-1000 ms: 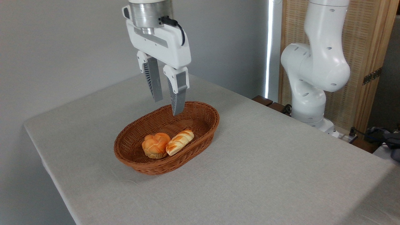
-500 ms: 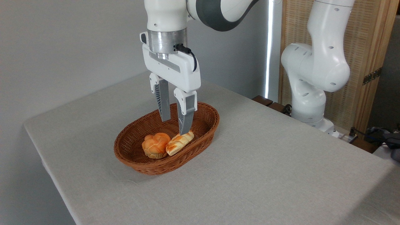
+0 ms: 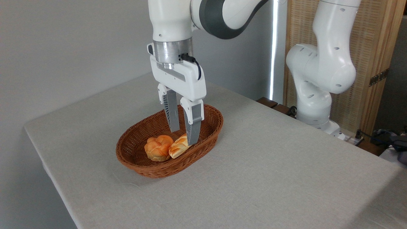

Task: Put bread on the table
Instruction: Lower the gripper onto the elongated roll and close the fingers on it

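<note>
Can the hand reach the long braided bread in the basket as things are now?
Probably yes. The hand is open and already low over the basket, with its fingers above either side of the bread's far end. The round bun touches the near end only, away from the fingers, so nothing seems to block it.

Arm [image 3: 318, 63]: glossy white rounded shells, small dark screw holes, dark grey band at upper joint. Brushed silver metal ring above white boxy gripper [image 3: 183, 137] body. Short black cable looping from ring to body. Fingers [image 3: 193, 124]: white mounts, grey ribbed tapered pads.
</note>
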You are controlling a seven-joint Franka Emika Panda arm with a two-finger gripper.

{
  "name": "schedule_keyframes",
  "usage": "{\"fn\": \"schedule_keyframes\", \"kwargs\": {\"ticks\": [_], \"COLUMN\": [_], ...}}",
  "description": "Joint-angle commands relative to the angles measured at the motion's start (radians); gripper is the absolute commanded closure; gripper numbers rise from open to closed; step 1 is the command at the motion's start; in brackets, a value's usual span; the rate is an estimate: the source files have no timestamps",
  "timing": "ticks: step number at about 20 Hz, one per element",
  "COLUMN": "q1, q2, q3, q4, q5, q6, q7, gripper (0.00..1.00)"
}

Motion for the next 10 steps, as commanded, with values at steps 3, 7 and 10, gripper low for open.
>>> {"fn": "schedule_keyframes", "kwargs": {"ticks": [3, 7, 10], "q1": [-0.031, -0.046, -0.047], "q2": [-0.006, -0.001, 0.003], "q3": [0.012, 0.010, 0.010], "q4": [-0.043, -0.075, -0.084], "q5": [0.024, 0.027, 0.027], "q6": [0.052, 0.087, 0.101], "q7": [0.007, 0.007, 0.007], "gripper": [0.00, 0.00, 0.00]}}
